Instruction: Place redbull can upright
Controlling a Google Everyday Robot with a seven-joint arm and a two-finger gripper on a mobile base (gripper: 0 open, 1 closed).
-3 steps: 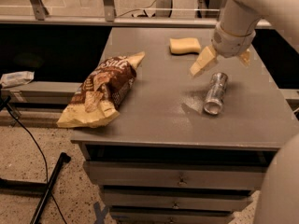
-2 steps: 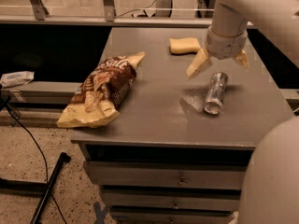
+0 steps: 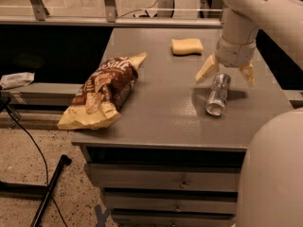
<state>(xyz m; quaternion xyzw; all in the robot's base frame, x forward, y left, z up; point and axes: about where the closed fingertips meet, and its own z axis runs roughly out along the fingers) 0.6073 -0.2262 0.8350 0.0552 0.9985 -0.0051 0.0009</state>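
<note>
The redbull can (image 3: 218, 92) lies on its side on the right part of the gray table (image 3: 158, 115); one round end points at the front edge and the other end points to the back; its silver side shines a bit and a dark shadow sits beside it; the gripper (image 3: 226, 79) is right at the far end of the can, and its two pale fingers (image 3: 207, 69) are spread wide, one on each side of the can; they pinch nothing and there is a small gap on both sides; the big white arm (image 3: 240, 30) comes down from the top right corner; a yellow sponge (image 3: 187, 46) lies near the back of the table, just behind the gripper and a bit to the left; a brown and yellow chip bag (image 3: 102, 91) lies flat on the left part of the table, well apart from the can, with one end poking over the left edge; the bare table top lies between the bag and the can; gray drawers (image 3: 165, 176) sit under the table top; a round white part of the robot (image 3: 274, 174) fills the bottom right corner; on the floor at the left lie a black cable (image 3: 28, 136) and a black pole (image 3: 49, 186); a small white packet (image 3: 16, 79) rests on a low ledge at the far left
</note>
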